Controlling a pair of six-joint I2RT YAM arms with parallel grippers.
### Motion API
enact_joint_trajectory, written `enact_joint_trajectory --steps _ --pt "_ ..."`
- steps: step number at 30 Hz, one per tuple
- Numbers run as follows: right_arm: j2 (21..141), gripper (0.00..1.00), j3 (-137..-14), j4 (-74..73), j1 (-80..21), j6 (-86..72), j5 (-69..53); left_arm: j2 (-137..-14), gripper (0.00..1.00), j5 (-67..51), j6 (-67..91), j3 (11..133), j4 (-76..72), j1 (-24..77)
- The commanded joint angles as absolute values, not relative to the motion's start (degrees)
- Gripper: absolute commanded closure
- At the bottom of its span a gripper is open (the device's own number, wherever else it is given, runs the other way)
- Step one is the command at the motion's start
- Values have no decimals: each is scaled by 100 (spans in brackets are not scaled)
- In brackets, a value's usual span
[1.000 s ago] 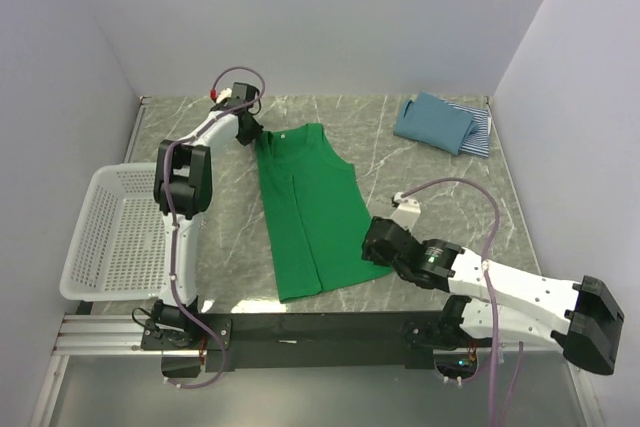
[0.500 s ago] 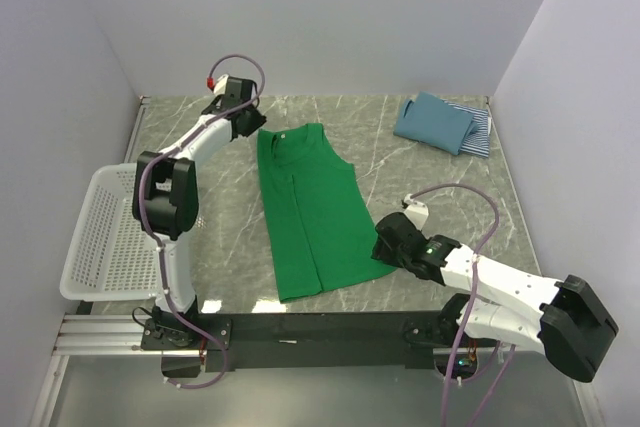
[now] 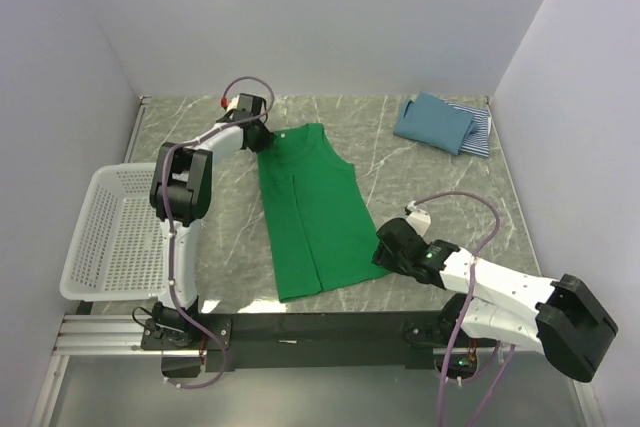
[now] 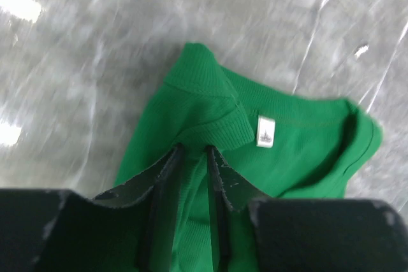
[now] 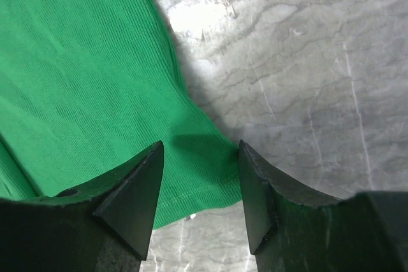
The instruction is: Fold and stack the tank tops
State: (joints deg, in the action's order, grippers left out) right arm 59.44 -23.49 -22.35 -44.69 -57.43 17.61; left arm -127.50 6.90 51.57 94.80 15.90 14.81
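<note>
One green top (image 3: pixel 315 207) | left gripper (image 4: pixel 193 152) at shoulder — grip unclear | right gripper (image 5: pixel 201 144) spread

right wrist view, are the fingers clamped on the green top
No, the right gripper stands open over a corner of the green tank top, jaws well apart with cloth showing between.

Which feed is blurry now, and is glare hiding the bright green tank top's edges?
Left wrist: the grey marble tabletop is blurred, with white glare at its left edge; the bright green ribbed tank top is soft but readable. Right wrist: sharp, one glare patch on the marble beside the top's edge, not on it. Top external: evenly lit, sharp.
</note>
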Motion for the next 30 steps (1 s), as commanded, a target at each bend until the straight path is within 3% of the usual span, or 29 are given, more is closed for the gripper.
enact_joint_trajectory --steps 1,6,13,20,24,25,30 --pt "5898 43 -2014 -1961 -4473 -5959 1477 -13016 71 782 5159 10036 1748 1319" --pt "5634 45 -1653 -1644 -4719 -6354 1072 -13411 72 800 5045 10545 1916 1125" --pt "5265 44 -1669 -1941 -5791 -7250 1502 -13772 69 756 4668 11320 2074 1011" --pt "4536 40 -1871 -2443 -5731 -7024 2029 -13729 57 352 4245 11943 2030 1011" --pt "4491 36 -2258 -2146 -4828 -5865 1786 -13213 54 246 4315 11744 1987 1089" --pt "4552 35 -2407 -1997 -4164 -5584 1601 -13071 54 342 4324 11629 1908 1125" --pt "6184 37 -3373 -714 -2595 -3983 19 -11972 54 702 4578 10689 1924 1564"
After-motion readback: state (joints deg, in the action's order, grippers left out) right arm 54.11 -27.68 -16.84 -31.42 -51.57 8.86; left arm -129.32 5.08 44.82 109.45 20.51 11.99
